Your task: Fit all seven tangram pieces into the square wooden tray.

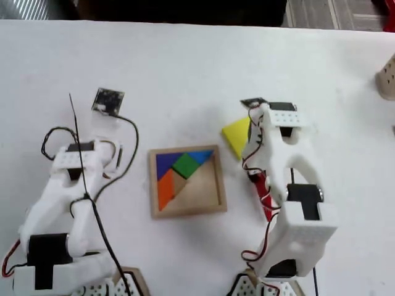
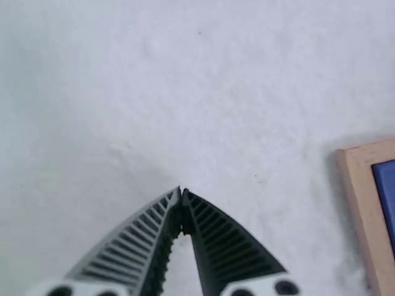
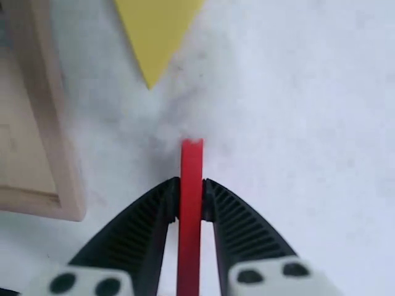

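The square wooden tray (image 1: pixel 186 208) lies mid-table between the two arms. It holds blue (image 1: pixel 165 164), green (image 1: pixel 185 165) and orange (image 1: pixel 165 189) pieces in its left part. A yellow triangle (image 1: pixel 237 137) lies flat on the table off the tray's upper right corner. My right gripper (image 3: pixel 191 182) is shut on a thin red piece (image 3: pixel 191 161) held on edge, just right of the tray's wall (image 3: pixel 58 148), with the yellow triangle (image 3: pixel 157 31) ahead of it. My left gripper (image 2: pixel 182 194) is shut on nothing over bare table, left of the tray's corner (image 2: pixel 358 203).
A small black board (image 1: pixel 108 100) with a cable lies behind the left arm (image 1: pixel 77 163). A perforated beige object (image 1: pixel 387 77) stands at the right edge. The right arm (image 1: pixel 290 203) stands close beside the tray. White table stretches behind the tray.
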Tool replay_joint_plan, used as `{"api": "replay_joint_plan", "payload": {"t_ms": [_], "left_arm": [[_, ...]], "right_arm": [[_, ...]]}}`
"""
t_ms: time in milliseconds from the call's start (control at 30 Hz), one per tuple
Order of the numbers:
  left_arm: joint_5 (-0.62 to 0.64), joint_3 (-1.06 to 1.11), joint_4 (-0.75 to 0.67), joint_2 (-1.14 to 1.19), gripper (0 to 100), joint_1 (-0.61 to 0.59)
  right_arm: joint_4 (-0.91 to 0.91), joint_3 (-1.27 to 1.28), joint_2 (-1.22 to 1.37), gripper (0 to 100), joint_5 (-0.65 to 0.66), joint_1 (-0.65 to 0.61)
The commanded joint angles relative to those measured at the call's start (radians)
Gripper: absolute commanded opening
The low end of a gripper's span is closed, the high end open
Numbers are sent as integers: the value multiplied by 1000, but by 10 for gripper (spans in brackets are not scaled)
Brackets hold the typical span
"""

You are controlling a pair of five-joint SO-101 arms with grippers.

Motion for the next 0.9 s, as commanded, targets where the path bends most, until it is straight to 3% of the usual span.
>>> {"api": "replay_joint_plan", "payload": {"t_ms": [0, 133, 300, 567, 867], "left_arm": [[5, -15, -23, -7, 24, 13], [5, -15, -23, -7, 24, 7], [8, -15, -20, -7, 24, -19], [12, -18, -20, -10, 24, -50], [9, -17, -21, -10, 24, -50]], "right_arm": [[91, -77, -122, 17, -23, -18], [186, -126, -205, 17, -117, -74], [228, -199, -226, 17, -172, -240], [245, -232, -225, 17, -15, -588], [203, -238, -36, 17, 104, -731]]}}
